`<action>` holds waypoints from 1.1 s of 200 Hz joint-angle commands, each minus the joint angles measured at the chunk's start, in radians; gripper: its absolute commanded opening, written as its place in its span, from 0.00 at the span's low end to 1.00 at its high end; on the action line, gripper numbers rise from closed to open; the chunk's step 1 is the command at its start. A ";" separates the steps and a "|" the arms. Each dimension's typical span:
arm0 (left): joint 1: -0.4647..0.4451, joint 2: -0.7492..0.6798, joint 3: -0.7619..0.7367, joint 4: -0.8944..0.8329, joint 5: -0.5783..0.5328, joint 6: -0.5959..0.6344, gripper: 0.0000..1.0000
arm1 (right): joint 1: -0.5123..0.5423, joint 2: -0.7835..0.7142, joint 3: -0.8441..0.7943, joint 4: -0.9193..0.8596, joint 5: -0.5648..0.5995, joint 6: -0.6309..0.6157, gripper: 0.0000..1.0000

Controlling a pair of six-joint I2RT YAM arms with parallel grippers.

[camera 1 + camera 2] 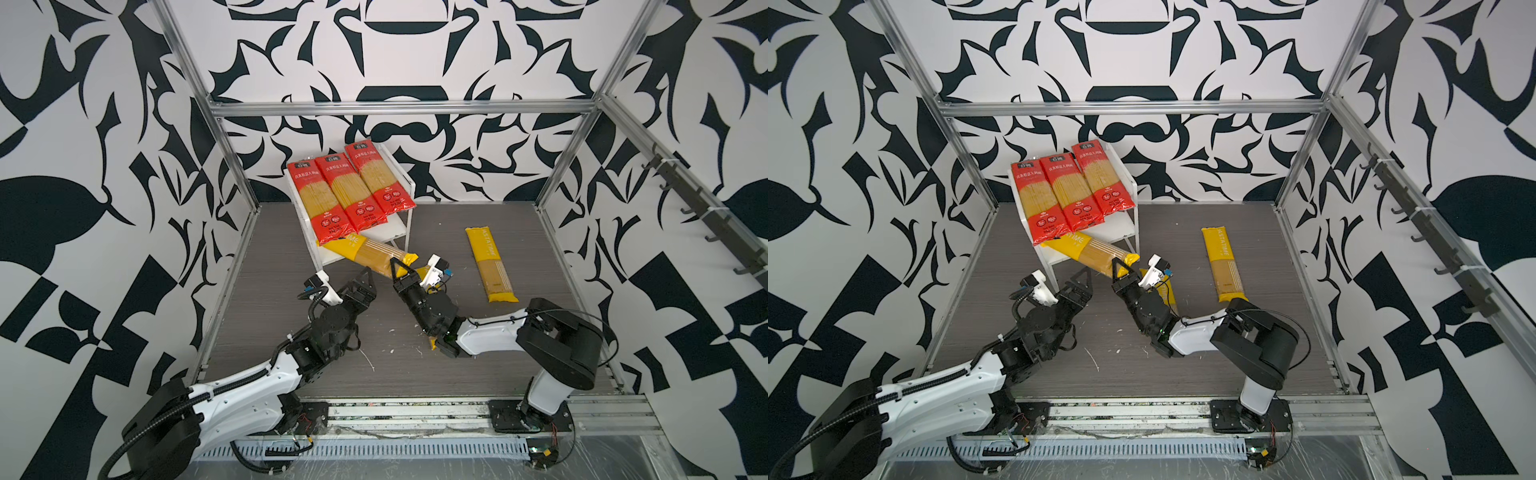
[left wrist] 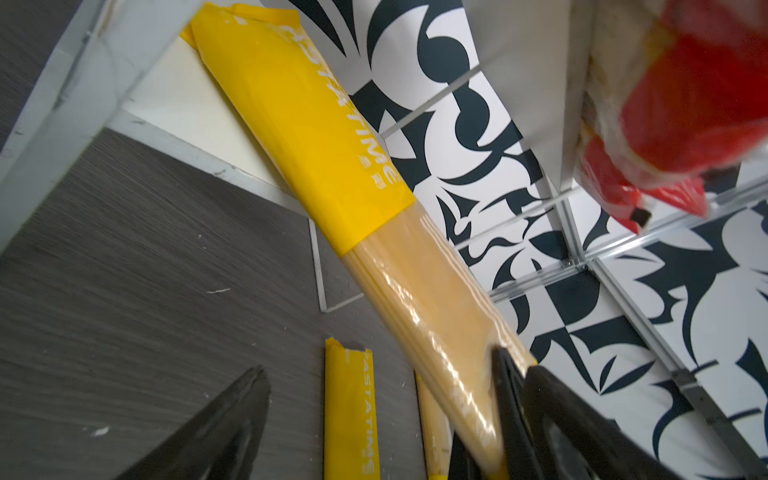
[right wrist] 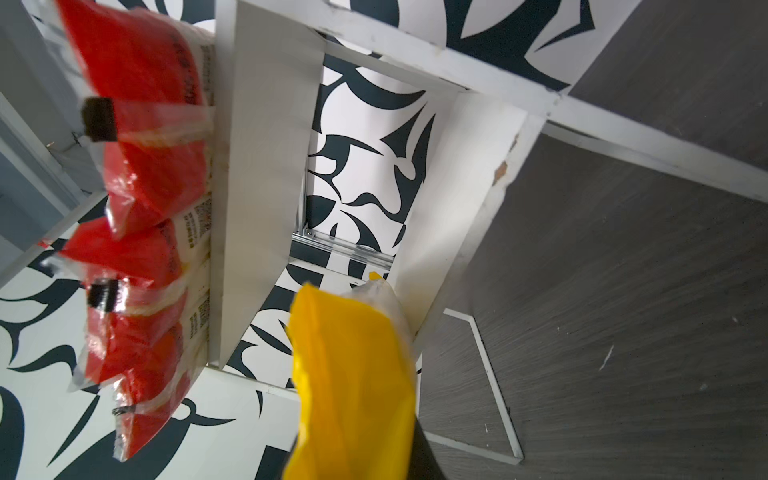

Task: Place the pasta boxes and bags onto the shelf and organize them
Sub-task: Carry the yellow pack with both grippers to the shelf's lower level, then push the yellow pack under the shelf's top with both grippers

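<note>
Top views: small white two-tier shelf (image 1: 409,185) at the bench's far edge. Right gripper (image 1: 400,269) pinches the tail of a yellow PASTATIME spaghetti pack (image 1: 370,251), whose head lies slantwise on the lower board. Pushing may jam it or shove the shelf. Left gripper (image 1: 365,281) spread, empty.

Left wrist: second yellow pack (image 2: 349,407) flat on the grey wood-grain bench (image 2: 124,270).

Right wrist: three glossy red packs (image 3: 141,174) overhang the top board; a knock could spill them. Black-and-white patterned walls (image 3: 365,158) behind.

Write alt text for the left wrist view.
A yellow pack slants across the frame, its far end on the shelf's lower board. The left hand stands open near it. Another yellow pack lies on the table; red packs overhang the top board.
</note>
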 commanded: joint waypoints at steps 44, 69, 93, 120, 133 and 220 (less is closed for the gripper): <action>0.107 0.248 0.047 0.277 0.162 -0.101 0.99 | 0.042 0.024 0.006 0.122 0.010 0.115 0.11; 0.115 0.341 0.054 0.377 0.176 -0.109 0.96 | 0.046 0.051 0.008 0.116 -0.017 0.166 0.18; 0.146 0.418 0.075 0.465 0.238 -0.125 0.89 | 0.048 0.066 0.010 0.119 -0.035 0.184 0.27; 0.164 0.504 0.088 0.575 0.286 -0.157 0.68 | 0.048 0.061 -0.009 0.089 -0.038 0.219 0.46; 0.178 0.536 0.084 0.632 0.304 -0.175 0.55 | 0.043 0.057 -0.027 0.083 -0.050 0.228 0.52; 0.301 0.354 0.101 0.347 0.494 -0.207 0.18 | -0.156 0.016 -0.200 0.037 -0.466 0.290 0.66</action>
